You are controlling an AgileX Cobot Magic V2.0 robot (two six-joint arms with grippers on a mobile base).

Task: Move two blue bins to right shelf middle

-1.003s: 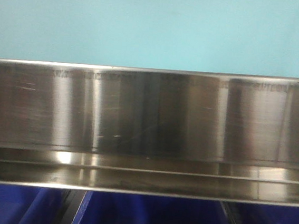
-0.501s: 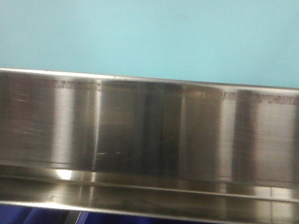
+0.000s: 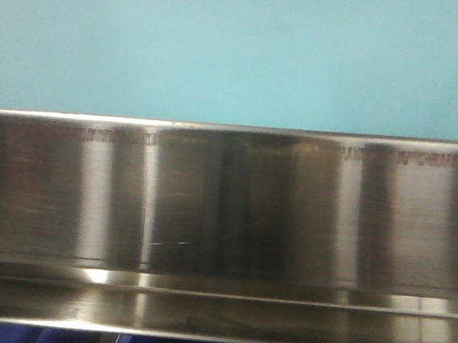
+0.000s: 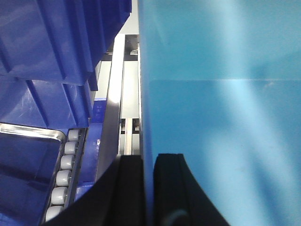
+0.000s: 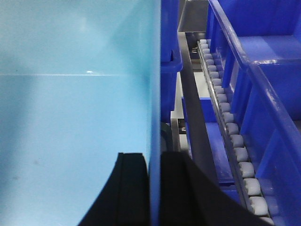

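Steel shelf lip (image 3: 225, 212) fills view; sky-blue bin (image 4: 211, 117) edges cropped.

Dark-blue crates (image 4: 47, 42) and roller rails (image 5: 230, 127) hem the pale bin (image 4: 221, 94) — gaps narrow.

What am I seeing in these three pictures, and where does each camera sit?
This is a mobile robot with two arms, each ending in a two-fingered pincer. The front camera looks straight ahead: the top half of its picture is the wall of a pale bin, and below that is the shiny steel shelf lip. The other two cameras sit on the wrists. The left pincer is shut on the bin's left wall, and the right pincer is shut on the opposite wall, so both arms hold the bin together. Whether it is one bin or two stacked, I cannot tell. Beside it are dark bins and rows of white rollers.
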